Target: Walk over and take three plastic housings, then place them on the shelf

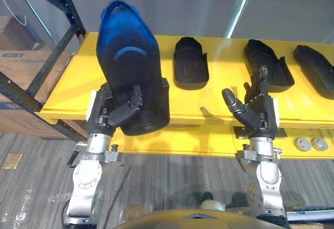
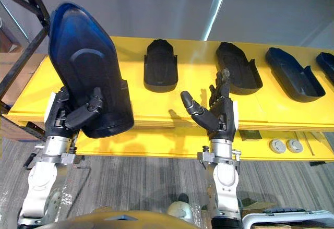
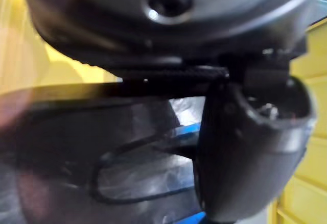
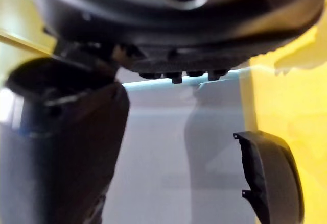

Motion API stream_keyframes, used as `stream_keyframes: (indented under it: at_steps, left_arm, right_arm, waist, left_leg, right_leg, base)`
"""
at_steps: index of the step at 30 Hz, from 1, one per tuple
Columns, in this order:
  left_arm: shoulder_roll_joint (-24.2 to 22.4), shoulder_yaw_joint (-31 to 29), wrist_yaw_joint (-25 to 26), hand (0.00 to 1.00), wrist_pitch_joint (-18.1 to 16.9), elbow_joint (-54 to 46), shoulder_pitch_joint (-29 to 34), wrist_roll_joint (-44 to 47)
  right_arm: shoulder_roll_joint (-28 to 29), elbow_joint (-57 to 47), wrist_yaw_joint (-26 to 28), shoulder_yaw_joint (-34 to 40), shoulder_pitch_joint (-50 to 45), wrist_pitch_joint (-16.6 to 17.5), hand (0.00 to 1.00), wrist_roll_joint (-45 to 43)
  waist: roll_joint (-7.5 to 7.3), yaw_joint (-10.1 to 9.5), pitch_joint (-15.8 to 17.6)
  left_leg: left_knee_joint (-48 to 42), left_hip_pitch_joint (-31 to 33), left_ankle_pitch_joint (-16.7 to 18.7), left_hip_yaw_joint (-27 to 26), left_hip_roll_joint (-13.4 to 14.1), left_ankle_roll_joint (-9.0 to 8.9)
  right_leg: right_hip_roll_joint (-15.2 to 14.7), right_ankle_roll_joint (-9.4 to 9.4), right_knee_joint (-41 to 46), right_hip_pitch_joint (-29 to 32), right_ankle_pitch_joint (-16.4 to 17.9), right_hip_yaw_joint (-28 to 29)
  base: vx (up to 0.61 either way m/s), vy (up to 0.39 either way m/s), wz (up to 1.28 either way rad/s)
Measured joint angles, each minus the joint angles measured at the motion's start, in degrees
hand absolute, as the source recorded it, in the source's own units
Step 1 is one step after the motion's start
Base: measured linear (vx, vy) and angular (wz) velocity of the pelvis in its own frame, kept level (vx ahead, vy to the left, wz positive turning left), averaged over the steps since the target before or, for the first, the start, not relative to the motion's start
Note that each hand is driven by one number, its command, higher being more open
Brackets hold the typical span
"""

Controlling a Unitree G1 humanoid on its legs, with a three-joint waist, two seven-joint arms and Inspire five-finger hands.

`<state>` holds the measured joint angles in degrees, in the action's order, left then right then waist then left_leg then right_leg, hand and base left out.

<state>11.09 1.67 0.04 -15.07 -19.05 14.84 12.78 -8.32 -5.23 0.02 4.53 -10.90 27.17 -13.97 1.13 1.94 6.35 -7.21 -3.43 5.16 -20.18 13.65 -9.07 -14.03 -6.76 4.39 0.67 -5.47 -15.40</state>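
Yellow board (image 1: pixel 78 83) runs wide across the back, with grey carpet floor (image 1: pixel 172 182) down in front of it. To the left stands a dark metal rack (image 1: pixel 52 51), and brown boxes (image 1: pixel 21 67) sit behind its bars.

The left hand (image 1: pixel 117 111) is low at the left, by the front edge of the board. It holds a big blue housing (image 1: pixel 128 57). The thumb (image 3: pixel 245 147) is curled over the front of the blue housing and the fingers are behind it. The blue housing stands up tall and leans a little to the left. Its narrow end points up and its wide end is down in the hand. I cannot tell if it touches the board.

More housings lie flat on the board in a row, each one apart from the next. The left housing (image 1: pixel 190 62) is just to the right of the blue one. Then come the middle housing (image 1: pixel 269 64) and the right housing (image 1: pixel 315 70). One more, the last housing (image 2: pixel 326 62), peeks in at the far right edge.

The right hand (image 1: pixel 261 111) is up at the front edge of the board. Its fingers are straight and point up, and the thumb sticks out to the side. It holds nothing. Its fingertips are just in front of the middle housing.

Two round grey discs (image 1: pixel 310 144) sit below the board at the right.
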Motion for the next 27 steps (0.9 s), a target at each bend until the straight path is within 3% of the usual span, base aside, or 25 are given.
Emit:
stream_keyframes:
  at_steps: [2, 8, 9, 10, 11, 13, 14, 16, 18, 20, 21, 24, 27]
  left_arm:
    - [-0.25, 0.06, 0.06, 0.00, -0.10, 0.00, -0.40, 0.73]
    - [-0.89, -1.06, 0.86, 0.00, -0.14, 0.41, -0.47, 1.04]
    - [-1.31, -1.52, 1.19, 0.00, -0.15, 0.86, -0.42, 1.15]
    - [-1.41, -2.16, 1.41, 0.00, -0.15, 1.26, -0.41, 1.47]
    - [-1.68, -2.22, 1.49, 0.00, -0.15, 1.74, -0.40, 2.13]
    - [-3.30, -2.06, 2.04, 0.00, -0.14, 3.32, 0.12, 2.80]
    - [-4.02, -2.01, 2.19, 0.00, -0.15, 3.34, 0.86, 2.80]
    - [-4.50, -1.16, 1.61, 0.00, -0.16, 3.35, 1.81, 2.82]
    - [-4.44, -0.36, 0.50, 0.00, -0.25, 3.32, 0.98, 2.80]
    - [-4.52, -0.12, 0.07, 0.00, -0.31, 3.48, 1.18, 2.82]
    - [-4.52, -0.11, 0.13, 0.00, -0.31, 3.67, 1.60, 2.81]
    - [-4.51, 0.65, 0.03, 0.00, -0.31, 4.11, 1.58, 2.80]
    - [-4.39, 1.95, -1.99, 0.00, -0.31, 4.10, 1.17, 2.48]
  right_arm:
    - [-0.46, 0.00, 0.02, 1.51, 0.29, 0.00, 1.00, -0.46]
    - [-0.39, -0.14, 0.42, 1.70, 0.30, -0.01, 1.00, -0.51]
    - [-0.12, -0.23, 0.89, 1.43, 0.18, -0.01, 1.00, -0.50]
    - [0.41, -0.36, 1.45, 1.05, -0.16, -0.01, 1.00, -0.52]
    - [0.40, -0.36, 1.70, 0.79, -0.51, -0.04, 1.00, -0.54]
    - [0.23, -0.37, 2.27, 0.30, -2.57, -0.22, 1.00, -0.62]
    - [0.09, -0.37, 2.36, 0.28, -3.20, -0.23, 1.00, -0.64]
    - [-0.30, -0.40, 2.25, 1.06, -4.03, -0.22, 1.00, -1.12]
    - [-0.69, -1.33, 2.24, 2.37, -3.86, -0.23, 1.00, -2.85]
    - [-1.12, -2.28, 1.44, 2.74, -3.50, -0.23, 1.00, -1.93]
    - [-1.22, -2.47, 1.04, 2.64, -3.16, -0.22, 1.00, -1.90]
    - [-1.19, -2.45, -1.63, 2.72, -0.92, -0.17, 1.00, -2.09]
    - [-0.31, -2.41, -5.89, 2.70, -2.01, -0.16, 1.00, -1.88]
  waist:
    - [0.84, -0.14, -0.01]
    - [0.79, -0.33, 0.01]
    - [0.56, -0.52, -0.04]
    - [-0.05, -0.78, 0.21]
    - [0.08, -0.82, 0.39]
    - [1.11, -1.00, 1.11]
    - [1.84, -0.79, 1.33]
    - [2.65, -0.11, 0.68]
    - [3.08, 0.44, -0.01]
    - [1.56, 1.33, 0.93]
    - [1.49, 1.23, 0.98]
    - [1.97, 1.33, 1.00]
    - [2.43, 1.50, 0.85]
  left_leg:
    - [1.72, -1.07, -0.70, -0.45, -0.03, 0.25]
    - [1.67, -1.38, -0.77, -1.30, -0.08, 0.32]
    - [0.99, -1.35, -0.74, -1.69, -0.08, 0.37]
    - [-1.77, -0.62, -0.12, -1.73, 0.18, 1.43]
    - [-4.43, 0.33, 0.46, -1.57, 0.86, 2.43]
    - [-16.51, 4.74, 0.74, 2.19, 3.71, 5.73]
    - [-19.10, 5.30, 0.46, 3.40, 4.69, 6.10]
    - [-16.69, 3.86, -0.06, 3.50, 5.39, 6.02]
    - [-13.54, 3.95, -2.24, 3.69, 3.75, 5.68]
    - [-13.79, 4.32, -5.27, 6.43, 1.86, 5.47]
    - [-13.91, 3.87, -5.16, 7.55, 1.47, 5.35]
    - [-14.22, 2.85, -1.58, 7.79, 1.36, 2.97]
    - [-9.44, -0.93, 4.74, 5.49, 0.21, 1.01]
  right_leg:
    - [0.26, 0.00, -0.58, -0.36, 0.01, -0.05]
    - [0.29, -0.12, -1.73, -0.84, 0.51, 0.07]
    - [0.26, 0.00, -1.73, -0.88, 2.09, 0.21]
    - [0.16, -0.72, -1.83, -1.18, 4.66, 0.95]
    - [0.36, -1.21, -1.71, -1.38, 4.88, 1.17]
    - [1.42, -0.81, -1.69, -3.38, 5.33, 1.59]
    - [2.07, -0.90, -1.80, -4.46, 5.43, 1.73]
    - [2.21, -1.12, -1.66, -4.87, 5.25, 1.64]
    - [1.32, -1.25, -1.46, -3.14, 5.10, 1.71]
    - [-0.32, -1.36, -1.01, -2.74, 4.85, 2.32]
    - [-0.34, -1.35, -0.44, -2.49, 4.86, 3.13]
    - [-0.60, -1.42, 0.81, -1.49, 4.85, 4.44]
    - [-1.67, -2.46, 2.32, -1.31, 4.25, 4.51]
  base:
    - [0.06, -0.006, -0.02]
    - [-0.01, -0.004, -0.04]
    - [-0.03, -0.046, -0.14]
    - [-0.03, -0.067, -0.15]
    - [-0.04, -0.077, -0.10]
    - [-0.05, -0.118, -0.12]
    - [0.00, -0.087, -0.14]
    - [0.05, 0.003, -0.03]
    - [0.03, -0.005, 0.07]
    - [0.00, 0.007, -0.09]
    - [0.00, 0.027, -0.33]
    - [-0.01, 0.111, -0.29]
    - [-0.07, 0.275, 0.06]
